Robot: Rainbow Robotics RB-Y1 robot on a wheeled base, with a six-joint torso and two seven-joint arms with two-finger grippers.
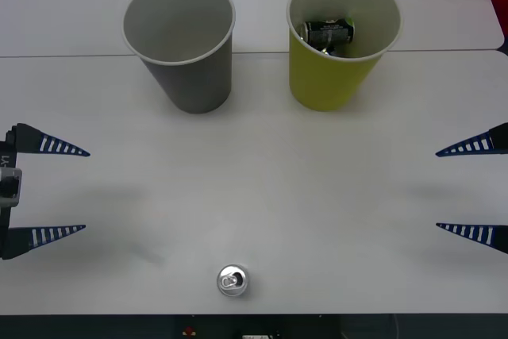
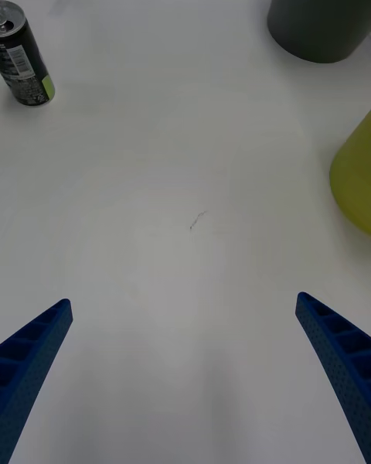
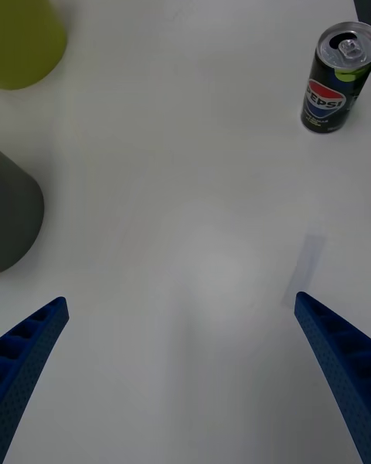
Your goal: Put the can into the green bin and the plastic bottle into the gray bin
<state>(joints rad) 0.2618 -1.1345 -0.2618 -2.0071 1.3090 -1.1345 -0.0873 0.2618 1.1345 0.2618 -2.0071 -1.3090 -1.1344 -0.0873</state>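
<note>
The can point(image 1: 232, 281) stands upright near the table's front edge, silver top up. It has a dark body in the wrist views point(image 2: 25, 54) point(image 3: 334, 77). At the back stand the gray bin point(image 1: 194, 77) on the left and the green bin point(image 1: 329, 77) on the right, both upright. My left gripper point(image 1: 86, 190) is open at the left side and my right gripper point(image 1: 436, 190) is open at the right side. Both are far from the can and hold nothing. The plastic bottle is out of view.
Another dark can with a green label point(image 1: 328, 32) lies inside the green bin. The white table point(image 1: 262, 188) has a seam running behind the bins. Its front edge is just below the can.
</note>
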